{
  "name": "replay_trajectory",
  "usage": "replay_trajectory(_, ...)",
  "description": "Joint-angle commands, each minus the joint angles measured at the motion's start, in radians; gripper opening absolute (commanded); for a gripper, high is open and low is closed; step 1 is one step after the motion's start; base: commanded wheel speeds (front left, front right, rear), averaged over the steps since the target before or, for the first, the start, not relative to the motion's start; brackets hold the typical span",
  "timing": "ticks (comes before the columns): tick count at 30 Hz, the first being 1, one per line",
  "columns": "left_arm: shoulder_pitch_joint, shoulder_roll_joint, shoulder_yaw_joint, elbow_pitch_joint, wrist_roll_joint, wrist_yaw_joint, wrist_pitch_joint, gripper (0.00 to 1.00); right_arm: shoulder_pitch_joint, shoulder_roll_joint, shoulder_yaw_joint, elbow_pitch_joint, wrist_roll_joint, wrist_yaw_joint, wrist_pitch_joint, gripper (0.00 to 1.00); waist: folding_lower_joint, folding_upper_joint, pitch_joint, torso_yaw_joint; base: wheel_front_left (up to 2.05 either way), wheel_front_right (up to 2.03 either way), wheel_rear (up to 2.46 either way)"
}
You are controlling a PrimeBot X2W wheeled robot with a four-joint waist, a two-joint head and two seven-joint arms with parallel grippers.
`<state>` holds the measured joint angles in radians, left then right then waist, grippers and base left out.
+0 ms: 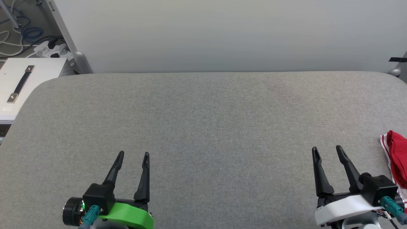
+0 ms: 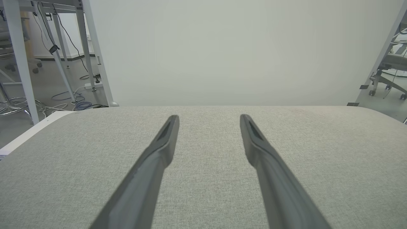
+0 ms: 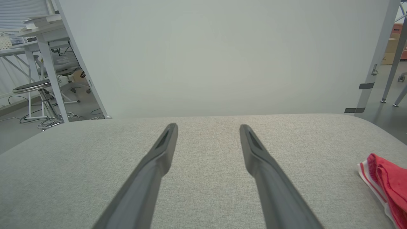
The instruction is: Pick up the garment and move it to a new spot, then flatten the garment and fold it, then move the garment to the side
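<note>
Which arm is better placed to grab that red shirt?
The right, probably. The shirt lies at the far right, close beside the open right gripper. The left gripper, also open, sits far across the grey pad.

Red garment (image 1: 399,151) with red-white striped trim at 3 o'clock; speckled grey table cover (image 1: 203,121); left gripper (image 1: 134,153) black-fingered, green mount; right gripper (image 1: 326,148) black-fingered, white mount; pale grey wall (image 1: 222,31) at 12 o'clock
</note>
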<state>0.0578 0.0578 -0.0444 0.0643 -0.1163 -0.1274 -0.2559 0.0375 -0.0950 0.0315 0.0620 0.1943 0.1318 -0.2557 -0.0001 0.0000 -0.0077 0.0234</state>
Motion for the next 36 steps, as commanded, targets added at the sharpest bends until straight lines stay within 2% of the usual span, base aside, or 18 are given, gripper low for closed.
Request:
replay_trajectory(1, 0.006, -0.007, 0.002, 0.003, -0.01, 0.001, -0.006, 1.0, 0.005, 0.007, -0.002, -0.006, -0.009, -0.001, -0.006, 1.0, 0.0001, 0.0, 0.0, 0.0, 0.0, 0.0, 0.0)
replay_trajectory(13, 0.001, -0.007, 0.0, 0.003, -0.046, 0.0, -0.006, 1.0, 0.003, 0.013, -0.001, -0.006, -0.008, -0.001, -0.006, 1.0, 0.0001, 0.0, 0.0, 0.0, 0.0, 0.0, 0.0)
replay_trajectory(14, 0.0, 0.0, -0.001, 0.002, -0.044, 0.0, 0.0, 0.0, 0.0, 0.011, -0.001, -0.001, -0.002, 0.0, 0.0, 0.0, 0.0001, 0.0, 0.001, 0.0, 0.0, 0.0, 0.0)
replay_trajectory(36, -0.009, 0.0, 0.004, -0.008, -0.02, 0.019, 0.04, 0.0, -0.006, 0.016, -0.005, -0.009, -0.031, 0.0, 0.039, 0.0, 0.0001, 0.0, 0.002, -0.004, 0.0, 0.0, 0.0)
